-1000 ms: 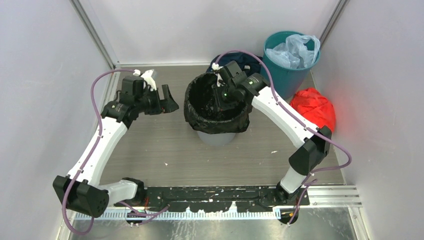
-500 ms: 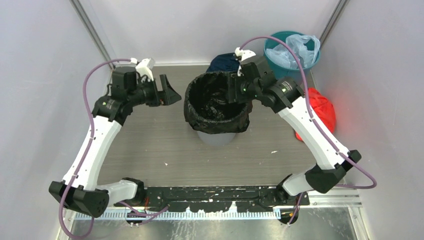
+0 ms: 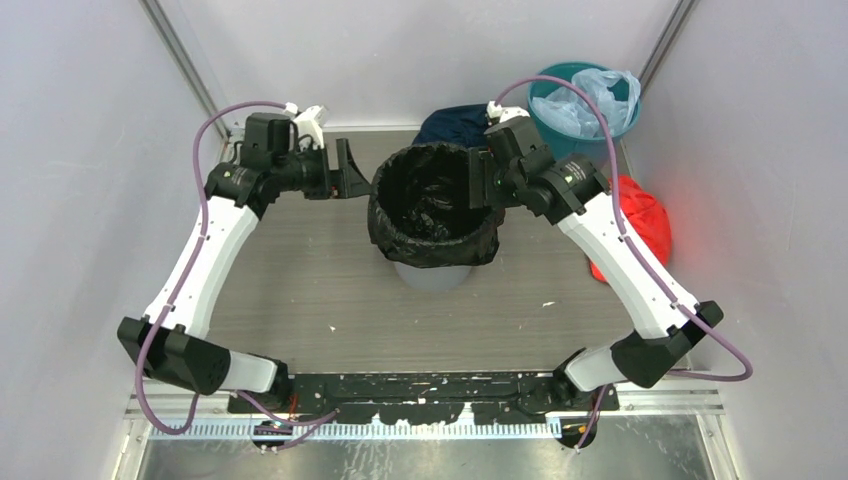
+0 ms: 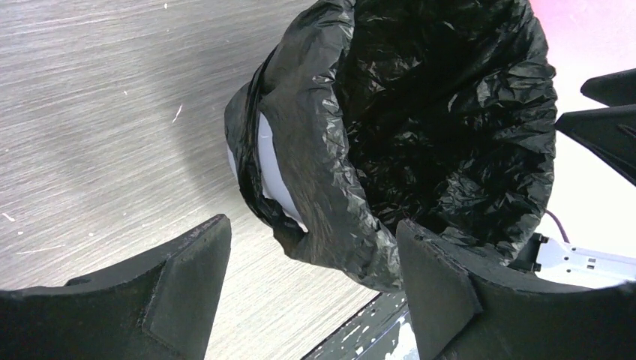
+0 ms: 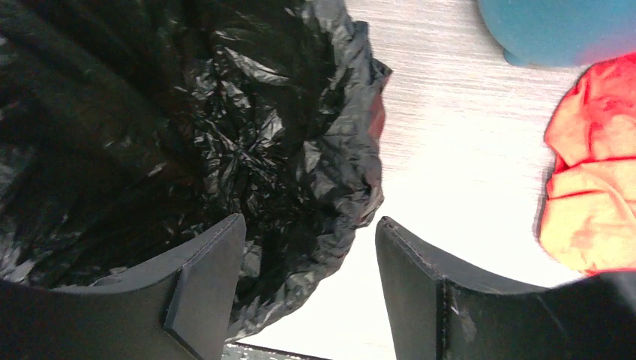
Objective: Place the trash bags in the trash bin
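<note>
Beside the trash bin (image 3: 432,277), on its left, the left gripper (image 3: 347,174) stands wide open and holds nothing. At the bin's right rim the right gripper (image 3: 478,182) is also open and empty. The trash bag sits inside the bin, with the mouth folded over its rim. I judge the task nearly done; perhaps only some tucking is left. No brand or writing can be read.

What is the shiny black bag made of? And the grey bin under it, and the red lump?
The black bag looks like thin plastic film: glossy and full of fine crinkles. The grey bin seems to be hard plastic, smooth and plain where it peeks out. The red bundle is probably cloth, with soft folds, though glare blurs it.
</note>
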